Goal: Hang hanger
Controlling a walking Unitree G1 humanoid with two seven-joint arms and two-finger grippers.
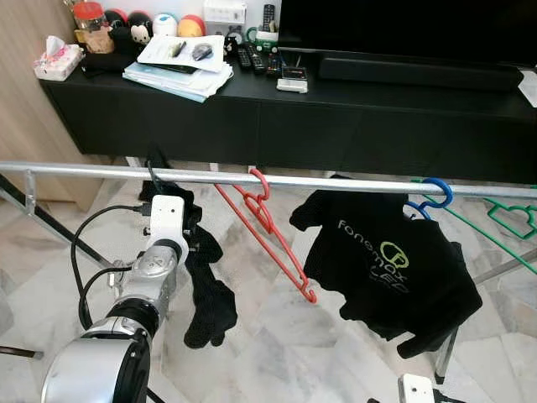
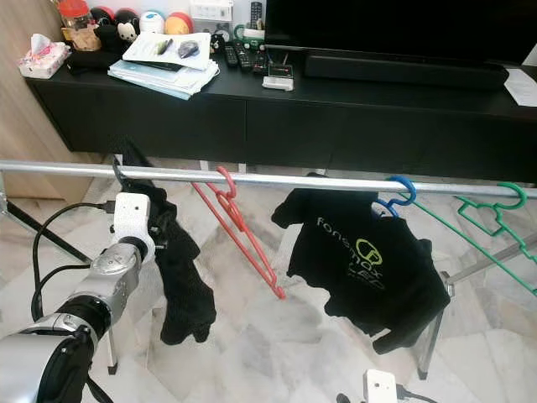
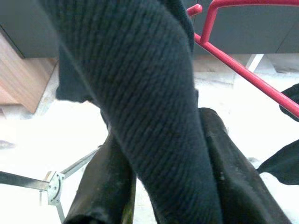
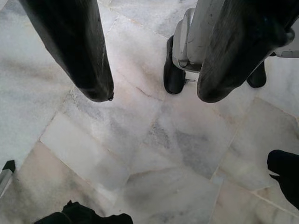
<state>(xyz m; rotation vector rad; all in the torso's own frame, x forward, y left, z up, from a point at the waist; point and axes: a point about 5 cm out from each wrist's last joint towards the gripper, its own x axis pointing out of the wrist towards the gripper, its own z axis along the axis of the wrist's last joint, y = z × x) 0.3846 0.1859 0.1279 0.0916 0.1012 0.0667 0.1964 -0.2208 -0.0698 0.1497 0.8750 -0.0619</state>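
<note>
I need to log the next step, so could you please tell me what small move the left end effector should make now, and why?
Probably back away: the left end effector is open around the black knitted garment, which already hangs from the silver metal rail on its hanger.

Both eye views look down from the head at the clothes rail (image 1: 277, 179). The left wrist view presses close on dark knit fabric (image 3: 140, 102); the right wrist view faces the marble floor (image 4: 154, 140).

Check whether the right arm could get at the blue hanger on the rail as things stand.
Probably yes: the right gripper hangs low, open and empty, and the blue hanger on the rail hangs by its hook, nothing between.
</note>
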